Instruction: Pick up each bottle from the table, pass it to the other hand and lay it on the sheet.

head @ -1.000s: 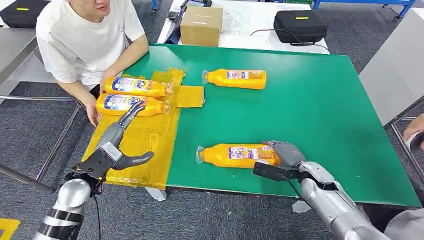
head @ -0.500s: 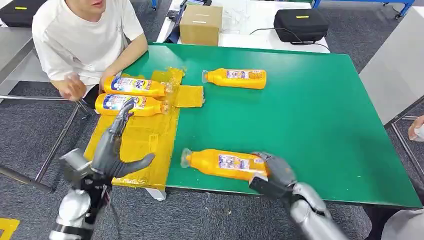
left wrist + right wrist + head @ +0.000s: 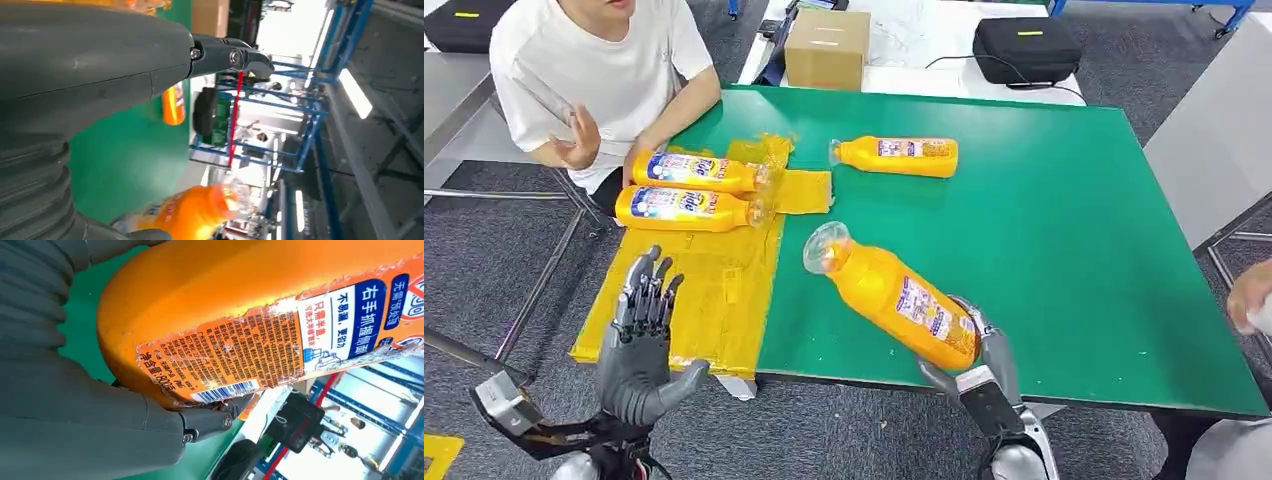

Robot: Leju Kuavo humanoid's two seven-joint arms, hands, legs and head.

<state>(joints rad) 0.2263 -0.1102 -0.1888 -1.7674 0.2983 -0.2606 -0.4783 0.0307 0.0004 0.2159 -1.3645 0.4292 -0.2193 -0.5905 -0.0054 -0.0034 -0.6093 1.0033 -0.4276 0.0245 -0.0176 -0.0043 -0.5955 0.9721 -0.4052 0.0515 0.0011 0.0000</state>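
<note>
Gripping bottle (image 3: 902, 298), right hand (image 3: 980, 362)

My right hand (image 3: 984, 365) grips an orange bottle (image 3: 894, 295) by its base, tilted, clear cap pointing away toward my left. Beyond my left hand's fingertips (image 3: 646, 290), two orange bottles (image 3: 689, 190) lie side by side on the yellow sheet (image 3: 694, 290); another bottle (image 3: 894, 157) lies well beyond.

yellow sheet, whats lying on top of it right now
Two orange bottles lie side by side on the yellow sheet at its far end, caps toward the table's middle. The rest of the sheet is bare. The left hand hovers open over its near end.
</note>
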